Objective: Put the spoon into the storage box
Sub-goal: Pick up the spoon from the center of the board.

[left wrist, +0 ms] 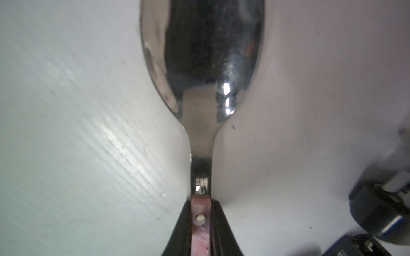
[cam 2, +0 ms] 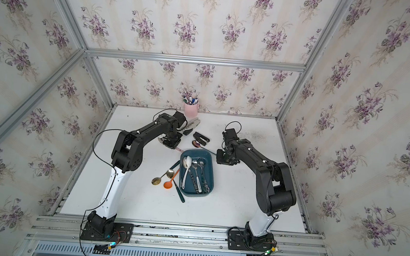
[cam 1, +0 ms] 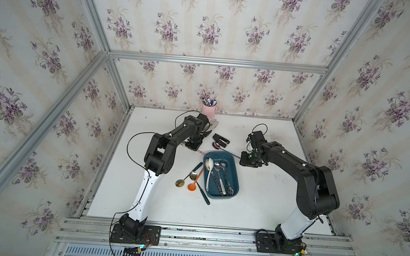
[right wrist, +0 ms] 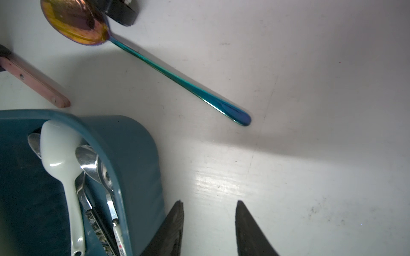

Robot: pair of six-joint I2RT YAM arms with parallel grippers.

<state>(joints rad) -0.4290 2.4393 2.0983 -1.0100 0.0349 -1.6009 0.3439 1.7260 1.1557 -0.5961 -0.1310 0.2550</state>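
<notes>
Floral-papered walls enclose a white bench (cam 1: 268, 202). One left arm (cam 1: 180, 131) reaches just beyond the storage box (cam 1: 233, 169); the right arm (cam 1: 287, 158) hangs beside it, jaws apart and empty, seemingly keeping clear. Left jaws clamp the pink handle of the spoon (left wrist: 202, 66) lying on the bench, probably for lifting.

Top views: bright, even overhead light, sharp; wide-angle stretch toward edges. Left wrist: spoon (left wrist: 203, 66) beyond left fingers (left wrist: 221, 228) soft-focus, white glints on bowl. Right wrist: glare streak on table (right wrist: 221, 181) just ahead of right fingers (right wrist: 248, 230), broad shadow farther out.
</notes>
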